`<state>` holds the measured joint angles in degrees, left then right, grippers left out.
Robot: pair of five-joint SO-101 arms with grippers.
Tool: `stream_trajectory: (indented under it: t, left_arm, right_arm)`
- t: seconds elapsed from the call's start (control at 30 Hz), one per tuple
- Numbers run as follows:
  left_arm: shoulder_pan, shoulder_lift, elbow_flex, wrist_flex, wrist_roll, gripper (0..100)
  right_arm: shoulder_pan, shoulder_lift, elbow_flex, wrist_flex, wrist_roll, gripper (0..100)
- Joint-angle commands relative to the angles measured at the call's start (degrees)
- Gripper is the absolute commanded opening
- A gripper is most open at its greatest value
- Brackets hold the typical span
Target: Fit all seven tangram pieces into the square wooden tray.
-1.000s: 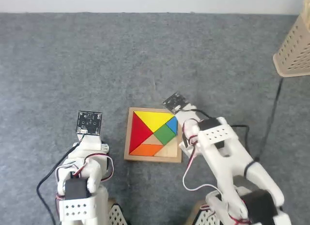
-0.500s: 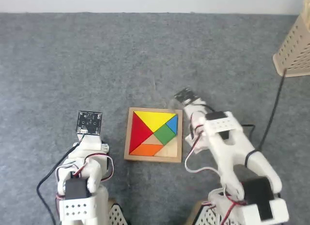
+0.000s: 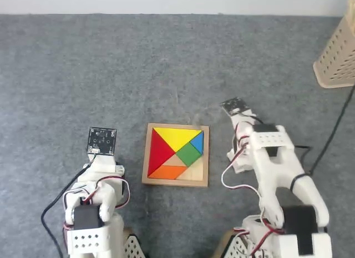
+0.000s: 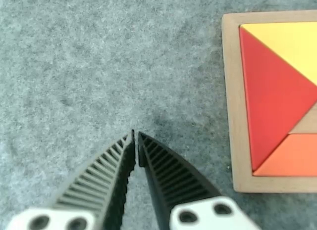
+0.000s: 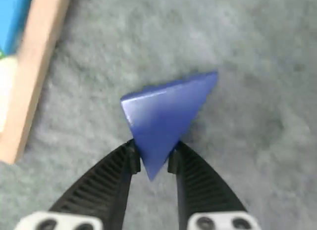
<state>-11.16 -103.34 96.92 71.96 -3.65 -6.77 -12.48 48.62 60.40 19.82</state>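
L gripper (image 4: 135, 138) sat over bare grey mat (image 3: 111, 64), on the left side of the square wooden tray (image 3: 148, 158) and clear of its rim. Its fingers (image 4: 106, 170) were pressed together w/ just a hairline gap at the tips, nothing between them. R gripper (image 5: 151, 158) was on the opposite side of the tray, over the mat and off the rim. Its fingers (image 5: 116, 173) pinched one corner of a dark blue triangle (image 5: 166, 116), w/ the rest of the piece sticking out past the tips. Couldn't tell if the triangle touched the mat or hung just above it. It was outside the tray, near the frame but not touching.

In the tray from overhead: yellow triangle (image 3: 176, 137) along the far edge, red triangle (image 3: 159, 151) along the left edge, green square (image 3: 189, 153) approx centre-right, light blue triangle (image 3: 197, 142) against the right edge next to the green, and an orange piece (image 3: 167, 171) along the near edge. Two pale wood-coloured patches were there too, a small one mid-tray (image 3: 175, 160) and a bigger one at the near-right corner (image 3: 193, 170). Couldn't tell if those were pieces or bare tray floor. L arm (image 3: 94, 202) and R arm (image 3: 272, 158) were both at the near side of the table. A beige perforated basket (image 3: 338, 52) stood at the far right edge, well apart from the tray.
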Motion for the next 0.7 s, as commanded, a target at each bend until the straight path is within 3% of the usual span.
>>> stream_trajectory:
  t: [0.0,0.3,0.67]
  left_arm:
    - [0.0,-1.1,-0.4,0.4,-0.3,1]
    - [0.0,-1.1,-0.4,0.4,-0.3,1]
    - [0.0,-1.1,-0.4,0.4,-0.3,1]
  right_arm:
    - [0.7,-6.6,-5.3,5.3,-0.9,14.7]
    - [-8.8,-6.9,-8.4,5.5,-7.4,17.0]
    - [-5.5,9.2,-9.5,-2.6,-9.8,17.3]
